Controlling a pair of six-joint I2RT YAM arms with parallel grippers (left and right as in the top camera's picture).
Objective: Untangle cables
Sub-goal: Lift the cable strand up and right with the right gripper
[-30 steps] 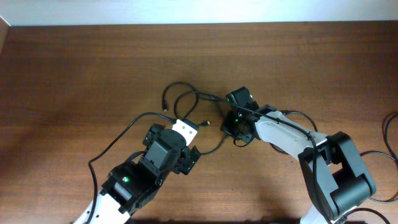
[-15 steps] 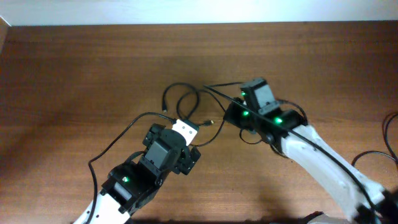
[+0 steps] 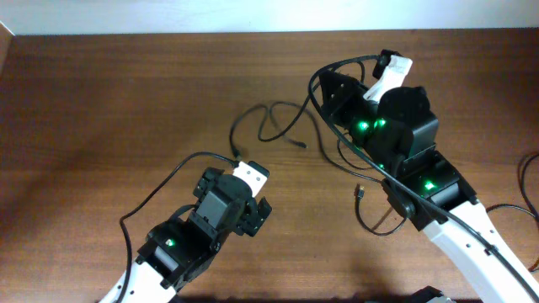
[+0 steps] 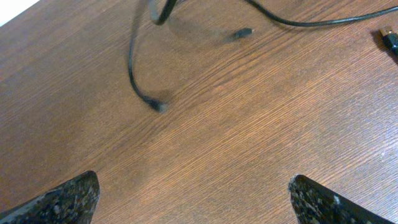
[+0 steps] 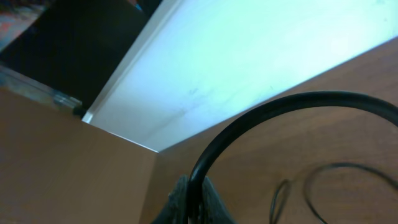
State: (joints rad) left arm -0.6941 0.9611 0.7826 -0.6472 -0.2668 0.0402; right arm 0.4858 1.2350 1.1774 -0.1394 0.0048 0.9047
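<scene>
the right gripper [image 5: 191, 200] is pinched shut on the held cable [image 5: 280, 104], a black cord that rises from between its fingertips and bends in a wide arc to the right. from overhead the held cable [image 3: 313, 91] curves around the far side of the right arm [image 3: 421, 181], near the back edge of the counter [image 3: 101, 101]. it then runs down under that arm, where it gets hard to follow.

the rest of the cables [image 3: 271, 118] lie loose on the wood to the left of that arm. one is a thin cord in an open loop. one plug end [image 3: 300, 145] points toward the middle of the counter, and the other end [image 3: 234, 152] lies just beside the front of the left arm [image 3: 223, 206]. a further small plug [image 3: 360, 193] and a loop of cord lie close by the right arm.

the left gripper [image 4: 199, 208] is spread wide with nothing between its fingers [image 4: 68, 198], high over bare wood. ahead of it a blurred cord tip [image 4: 155, 104] rests on the counter. a metallic-tipped plug [image 4: 390, 40] shows at the right edge.
</scene>
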